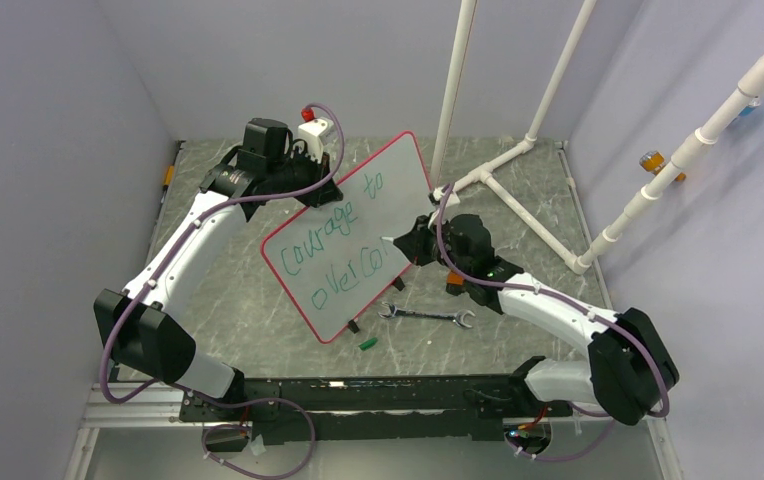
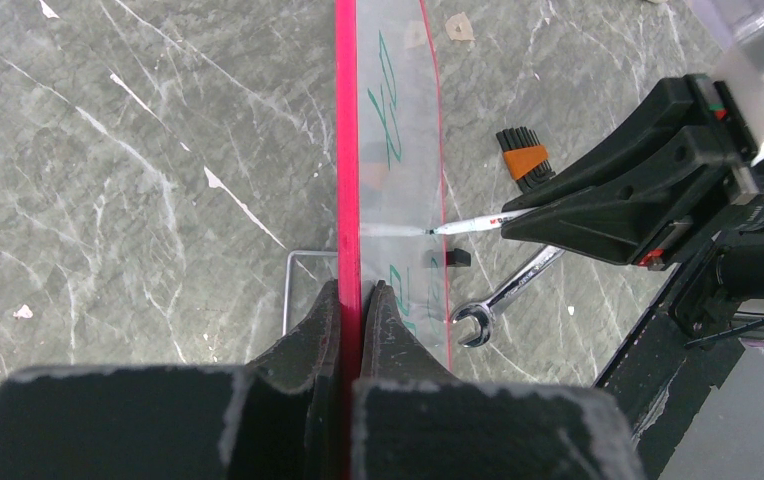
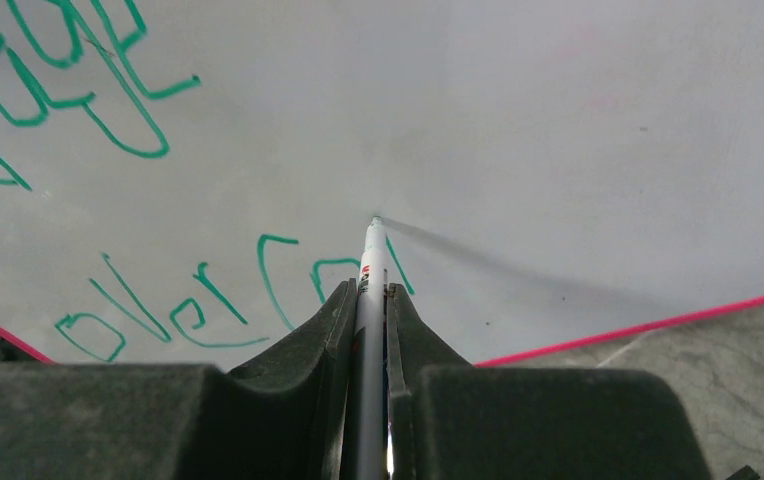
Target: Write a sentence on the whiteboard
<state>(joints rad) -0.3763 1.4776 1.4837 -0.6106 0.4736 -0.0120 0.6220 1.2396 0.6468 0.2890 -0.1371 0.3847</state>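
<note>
Here we are, mid-line! The whiteboard [image 1: 383,185] stands tilted up in the middle of the worktop [image 1: 248,310], its near edge down by the small black clips. The left gripper [image 2: 360,290] is clenched on the thin red rim at the far-left edge. From the left wrist view the board shows edge-on, pinched between the two fingers.

The sentence [image 1: 333,235] reads "Courage to" on the upper line and "overco" below it, in green. The right gripper [image 3: 368,290] is clamped around the marker [image 3: 371,255], and the tip looks pressed to the white surface just right of that last letter.

That board looks thin, light and stiff, and I'd say it would pivot or bow if the pen pushed hard. The rim is the sensible hold, since the glossy face offers nothing to grip. The marker is slim and smooth, so a hold low on the barrel suits it.

A wrench [image 1: 426,316] and a small green cap [image 1: 367,343] lie near the board's near corner.
</note>
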